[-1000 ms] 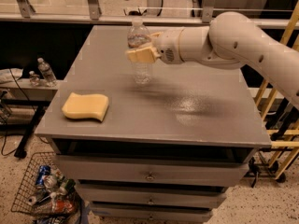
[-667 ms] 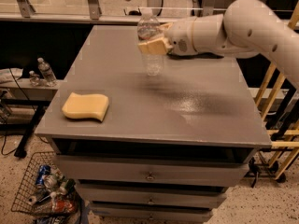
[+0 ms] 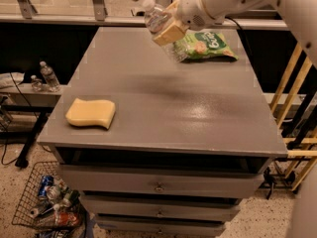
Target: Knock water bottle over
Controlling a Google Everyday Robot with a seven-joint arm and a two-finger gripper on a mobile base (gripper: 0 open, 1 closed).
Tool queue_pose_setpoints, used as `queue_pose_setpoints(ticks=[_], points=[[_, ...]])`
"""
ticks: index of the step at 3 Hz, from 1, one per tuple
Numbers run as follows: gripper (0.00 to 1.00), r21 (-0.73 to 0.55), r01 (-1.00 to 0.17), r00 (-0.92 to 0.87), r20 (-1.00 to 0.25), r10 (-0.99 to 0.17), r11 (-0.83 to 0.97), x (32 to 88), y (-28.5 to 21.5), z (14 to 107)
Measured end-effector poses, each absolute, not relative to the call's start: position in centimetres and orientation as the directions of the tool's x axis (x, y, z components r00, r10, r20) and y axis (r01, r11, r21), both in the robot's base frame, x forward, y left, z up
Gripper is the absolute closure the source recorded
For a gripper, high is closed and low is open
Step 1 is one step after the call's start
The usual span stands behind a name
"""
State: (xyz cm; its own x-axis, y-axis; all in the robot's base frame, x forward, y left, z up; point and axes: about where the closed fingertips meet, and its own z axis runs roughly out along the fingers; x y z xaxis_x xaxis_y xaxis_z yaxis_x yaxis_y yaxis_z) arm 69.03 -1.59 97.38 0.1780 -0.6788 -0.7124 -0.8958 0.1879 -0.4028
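Water bottle [image 3: 156, 18] is at the far edge of the grey tabletop [image 3: 198, 113], leaning hard, with its white cap pointing up and to the left and its clear ribbed body slanting down to the right. The claw [image 3: 167, 29] is clamped on it around the middle, and one tan finger [image 3: 171, 32] lies across the plastic. The white arm [image 3: 223, 1] reaches in from the upper right. The bottle's lower end hangs clear of the surface. That end shows in front of a green snack bag [image 3: 208, 44], which lies flat at the back right of the tabletop.

A yellow sponge [image 3: 91, 113] sits near the front left corner, well apart from the bottle and the claw. A dull shadow spreads over the middle of the tabletop below the arm.

Under the top, the cabinet has grey drawers [image 3: 158, 185] with small metal pulls. Off to the left, on a lower shelf, stand two small bottles [image 3: 48, 76]. A wire basket [image 3: 29, 202] on the speckled floor at the front left holds cans and other clutter.
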Motion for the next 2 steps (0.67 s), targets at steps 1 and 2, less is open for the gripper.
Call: queue_pose_setpoints(ticks=[1, 2], points=[[1.0, -0.426, -0.903, 0.277, -0.472, -0.837, -0.059, 68.3, 0.5, 94.9], [1.0, -0.326, -0.902, 0.366, -0.234, -0.901, -0.282, 66.4, 1.9, 91.0]])
